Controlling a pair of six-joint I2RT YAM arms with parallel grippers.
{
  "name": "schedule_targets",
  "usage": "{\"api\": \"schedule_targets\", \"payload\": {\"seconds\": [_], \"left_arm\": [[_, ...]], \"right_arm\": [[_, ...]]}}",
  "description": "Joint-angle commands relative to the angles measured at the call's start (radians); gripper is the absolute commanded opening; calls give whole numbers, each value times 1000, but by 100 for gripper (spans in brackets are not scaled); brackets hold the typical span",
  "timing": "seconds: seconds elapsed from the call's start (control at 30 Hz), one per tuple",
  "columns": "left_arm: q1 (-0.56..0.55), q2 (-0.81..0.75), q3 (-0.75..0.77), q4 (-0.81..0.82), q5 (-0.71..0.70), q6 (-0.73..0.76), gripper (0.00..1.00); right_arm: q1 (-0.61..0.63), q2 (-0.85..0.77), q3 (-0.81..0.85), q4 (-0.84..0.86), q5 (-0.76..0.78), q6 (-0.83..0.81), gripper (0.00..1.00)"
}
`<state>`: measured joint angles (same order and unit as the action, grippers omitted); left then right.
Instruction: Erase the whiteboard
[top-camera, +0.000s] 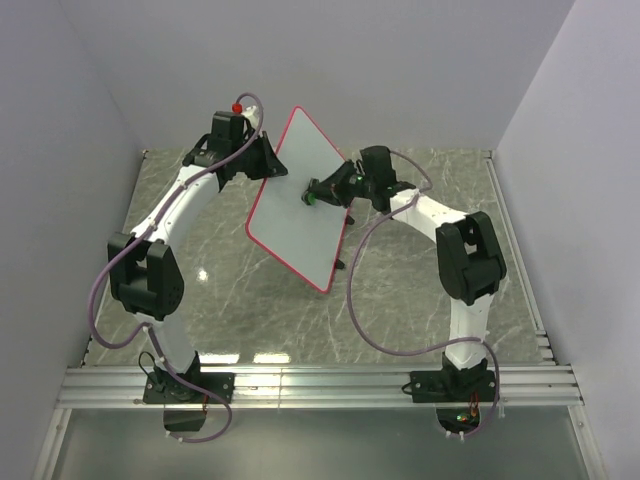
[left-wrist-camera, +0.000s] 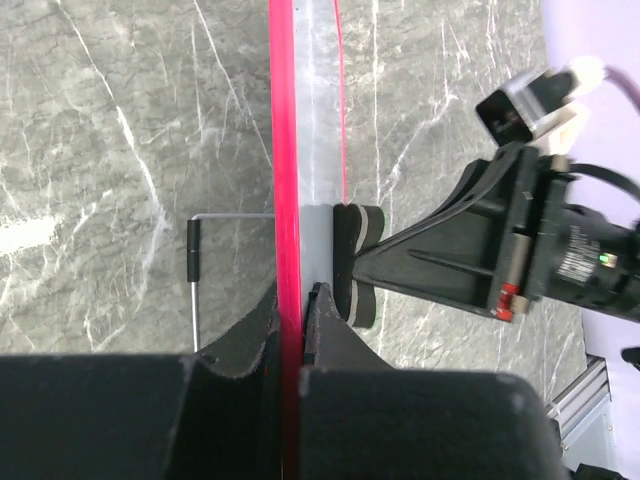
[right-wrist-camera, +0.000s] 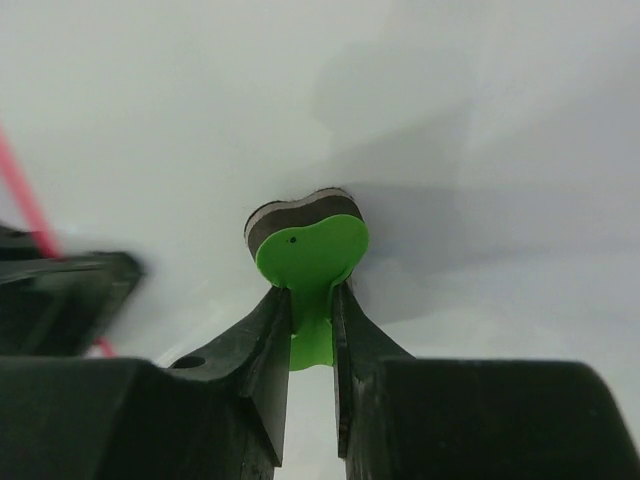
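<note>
The whiteboard, white with a thin red rim, is held tilted up off the table, and its face looks unmarked. My left gripper is shut on its upper left edge. In the left wrist view the rim runs edge-on between the closed left gripper. My right gripper is shut on the tab of a small green eraser. The eraser's dark pad presses flat against the board's white face. The right gripper grips the green handle from both sides.
A grey marble tabletop lies below, with pale walls on three sides and an aluminium rail along the near edge. A thin wire stand sticks out behind the board. Purple cables loop beside both arms.
</note>
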<state>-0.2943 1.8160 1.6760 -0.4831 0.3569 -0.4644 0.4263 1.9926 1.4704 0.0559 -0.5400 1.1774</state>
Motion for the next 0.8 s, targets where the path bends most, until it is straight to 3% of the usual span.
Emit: {"api": "schedule_targets", "payload": {"seconds": [0.0, 0.27, 0.47, 0.77], "left_arm": [[-181, 109, -88, -235, 105, 231, 0], [-175, 115, -90, -239, 109, 228, 0], [-174, 111, -79, -245, 102, 228, 0], [-174, 111, -61, -256, 99, 227, 0]], "right_arm": [[49, 86, -111, -224, 5, -123, 0], [43, 130, -12, -312, 21, -186, 0], [31, 186, 126, -513, 116, -237, 0], [-75, 190, 108, -732, 238, -326, 0]]}}
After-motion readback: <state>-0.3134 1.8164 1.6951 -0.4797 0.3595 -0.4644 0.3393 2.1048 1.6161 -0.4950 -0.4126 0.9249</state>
